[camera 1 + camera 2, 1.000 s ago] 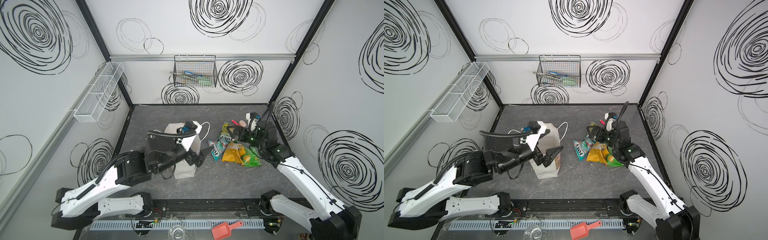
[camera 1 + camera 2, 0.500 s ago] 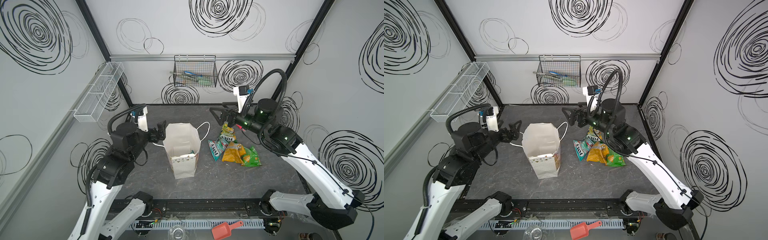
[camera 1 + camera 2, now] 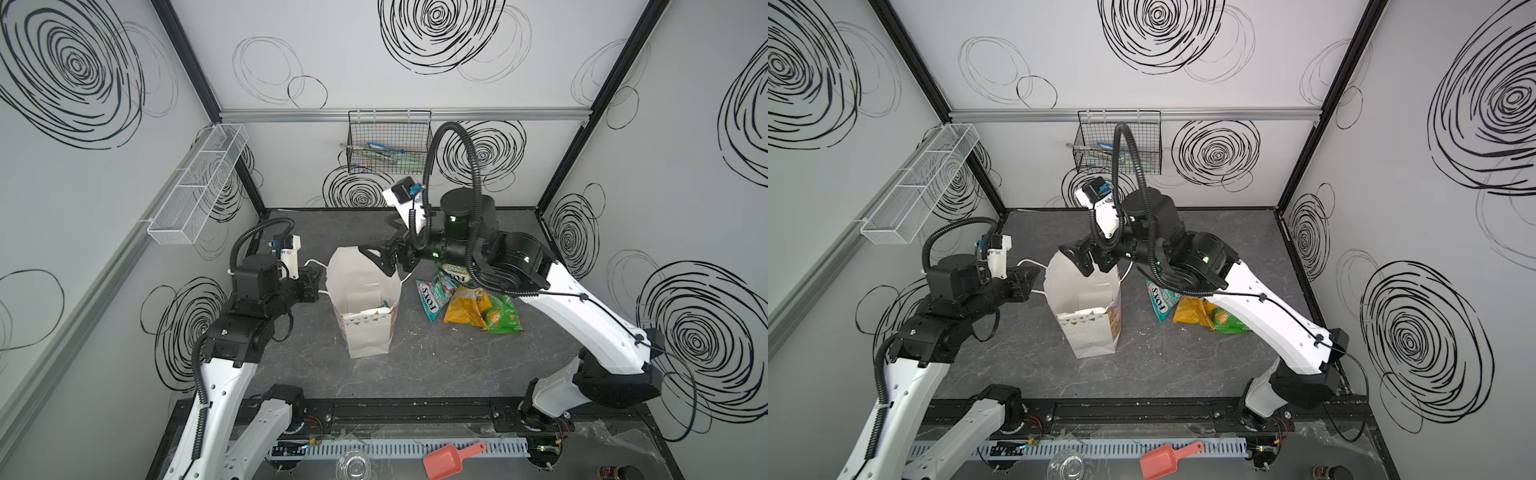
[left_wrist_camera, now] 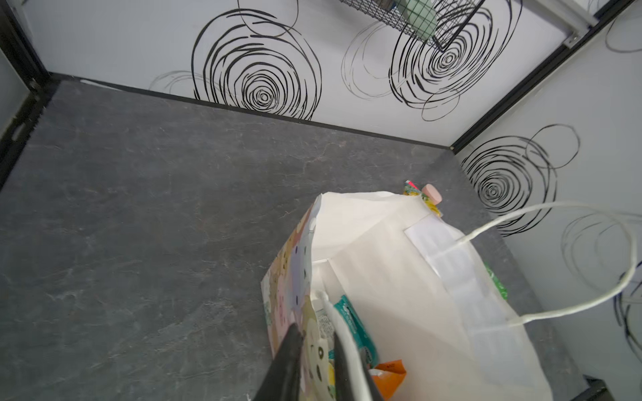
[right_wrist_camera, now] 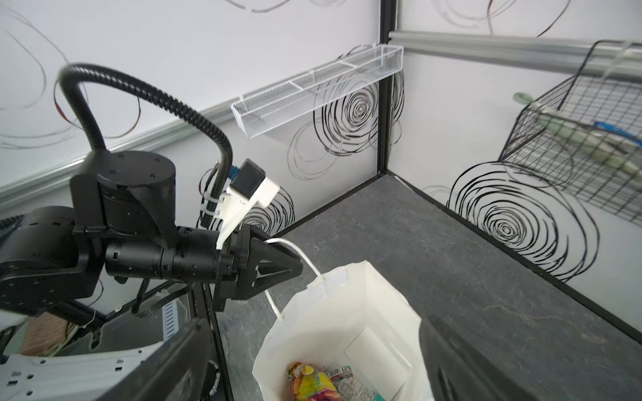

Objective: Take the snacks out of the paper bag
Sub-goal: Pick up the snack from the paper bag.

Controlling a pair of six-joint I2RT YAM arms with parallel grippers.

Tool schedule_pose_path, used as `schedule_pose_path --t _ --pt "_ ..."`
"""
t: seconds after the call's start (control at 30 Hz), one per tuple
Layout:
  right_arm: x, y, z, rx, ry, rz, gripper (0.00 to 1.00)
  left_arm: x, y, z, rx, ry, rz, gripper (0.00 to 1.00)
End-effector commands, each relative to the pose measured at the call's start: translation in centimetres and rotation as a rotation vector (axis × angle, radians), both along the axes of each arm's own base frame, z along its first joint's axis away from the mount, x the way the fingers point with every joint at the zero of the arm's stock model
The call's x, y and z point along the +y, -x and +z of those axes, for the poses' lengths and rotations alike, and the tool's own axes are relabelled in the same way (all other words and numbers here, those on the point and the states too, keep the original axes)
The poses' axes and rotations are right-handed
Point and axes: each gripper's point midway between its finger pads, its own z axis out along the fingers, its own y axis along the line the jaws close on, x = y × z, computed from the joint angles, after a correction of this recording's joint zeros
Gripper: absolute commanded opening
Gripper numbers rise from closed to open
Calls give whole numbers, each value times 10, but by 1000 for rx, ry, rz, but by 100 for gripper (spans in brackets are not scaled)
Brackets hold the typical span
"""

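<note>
The paper bag (image 3: 368,338) stands upright near the middle of the table (image 3: 436,374), its mouth open. The left gripper (image 5: 294,267) sits just beside the bag's rim on the side facing the table's left edge. Its jaws are drawn nearly together on a white cord handle (image 5: 309,260), whose loop runs out from between them and down to the rim. The right gripper (image 3: 376,261) hangs over the far part of the bag's mouth with its jaws spread wide and nothing between them. In the right wrist view its fingers (image 5: 462,361) frame the opening. Some snacks lie in the bottom of the bag: a yellow and pink packet (image 5: 307,382), a teal-white packet (image 4: 356,324) and an orange packet (image 4: 391,373). More snacks lie on the table just beside the bag, toward the right edge, overlapping one another: a teal packet (image 3: 432,299), a yellow-orange packet (image 3: 465,307), a green packet (image 3: 503,318), and a fourth packet (image 3: 455,270) partly hidden under the right arm. A pink block (image 4: 431,193) shows past the bag's far corner.
</note>
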Motion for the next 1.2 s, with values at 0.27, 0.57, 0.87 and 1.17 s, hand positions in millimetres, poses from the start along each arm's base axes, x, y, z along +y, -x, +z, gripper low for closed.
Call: schedule_pose_path --t 0.27,0.57,0.87,1.17 --pt "41 -26 -126 100 340 -45 89 -4 5 -2 -20 33 -21 0" --pt "55 -40 -214 142 491 -68 76 -4 6 -2 -27 23 -24 0" --pt "56 -40 -287 181 624 -56 76 -3 5 -2 -36 8 -27 0" --pt "54 -46 -360 276 803 -118 80 -5 5 -1 -43 11 -41 0"
